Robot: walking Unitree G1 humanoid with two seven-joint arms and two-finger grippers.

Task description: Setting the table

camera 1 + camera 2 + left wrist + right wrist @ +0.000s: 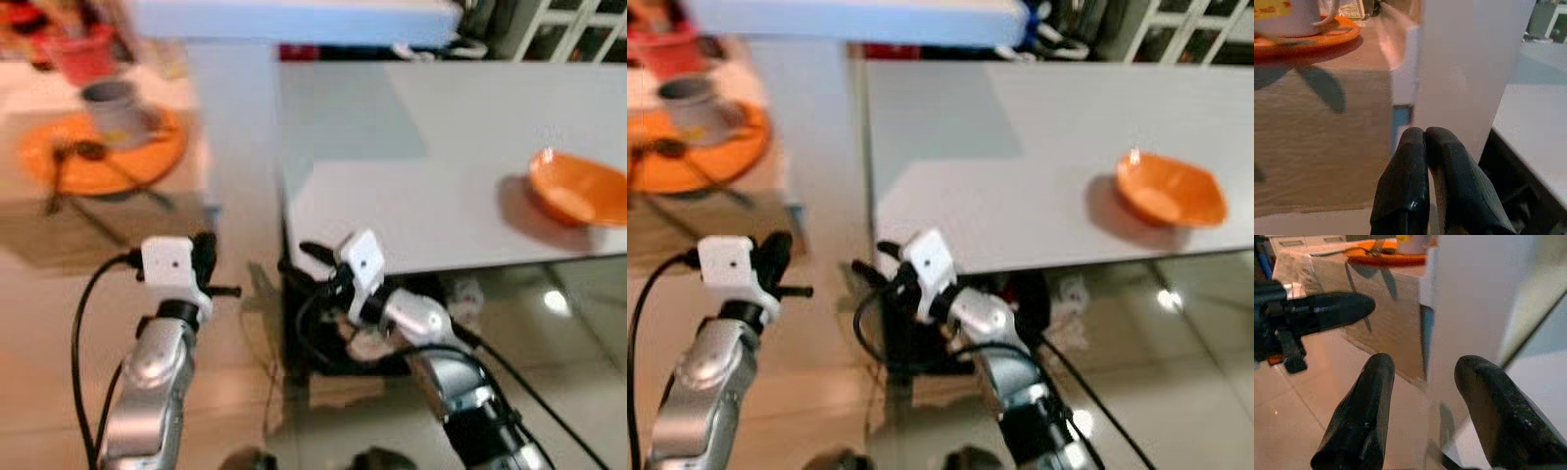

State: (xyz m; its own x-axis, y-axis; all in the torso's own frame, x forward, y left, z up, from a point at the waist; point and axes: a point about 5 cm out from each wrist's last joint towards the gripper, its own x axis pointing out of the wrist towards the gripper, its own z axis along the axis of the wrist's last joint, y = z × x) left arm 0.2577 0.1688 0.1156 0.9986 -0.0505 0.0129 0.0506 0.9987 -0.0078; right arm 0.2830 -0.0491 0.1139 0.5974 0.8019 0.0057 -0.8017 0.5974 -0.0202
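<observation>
Both claws hang empty near the white table's (441,166) front corner — the left claw (1425,147) pinched closed, the right claw (1420,406) spread open. Count: one orange bowl (578,188) at 3 o'clock on the table, and at 10 o'clock one orange plate (98,157) carrying one mug (113,103). I judge the right claw could knock the table edge as the robot moves — the views are blurred.

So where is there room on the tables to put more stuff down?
The grey tabletop is mostly bare, from its near-left corner across to the orange bowl at the right. The wooden table on the left is crowded: an orange plate holding a grey mug and dark cutlery.
</observation>
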